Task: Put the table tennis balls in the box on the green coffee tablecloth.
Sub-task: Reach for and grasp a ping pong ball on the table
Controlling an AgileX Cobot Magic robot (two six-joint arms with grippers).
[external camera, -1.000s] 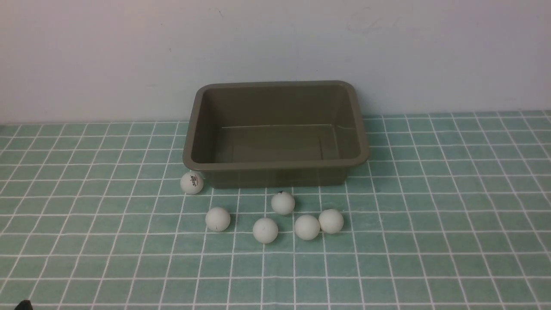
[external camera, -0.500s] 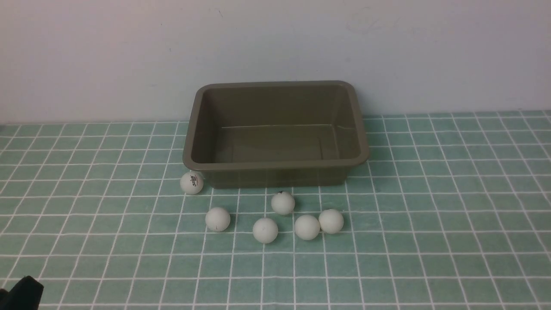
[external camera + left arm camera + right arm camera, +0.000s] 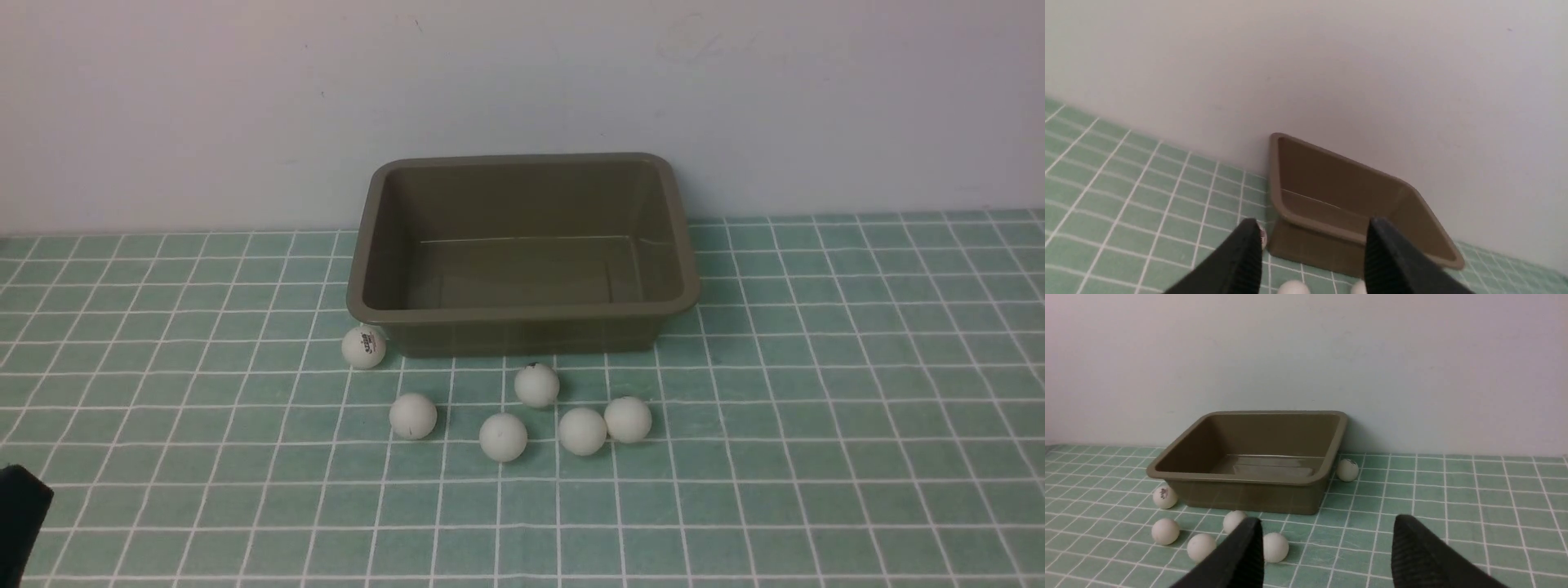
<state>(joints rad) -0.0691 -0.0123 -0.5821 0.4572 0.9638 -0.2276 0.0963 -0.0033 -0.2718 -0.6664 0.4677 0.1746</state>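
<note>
Box, one, six balls in front, seventh ball behind

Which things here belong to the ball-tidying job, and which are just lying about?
Job: small white plastic table tennis balls; olive-brown rectangular plastic box; pale green gridded tablecloth.
Just there: plain white wall behind; no stray items visible.

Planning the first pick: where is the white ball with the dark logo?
Front view: the white plastic logo ball lies on the checked green cloth by the near left corner of the olive-brown plastic box.
</note>
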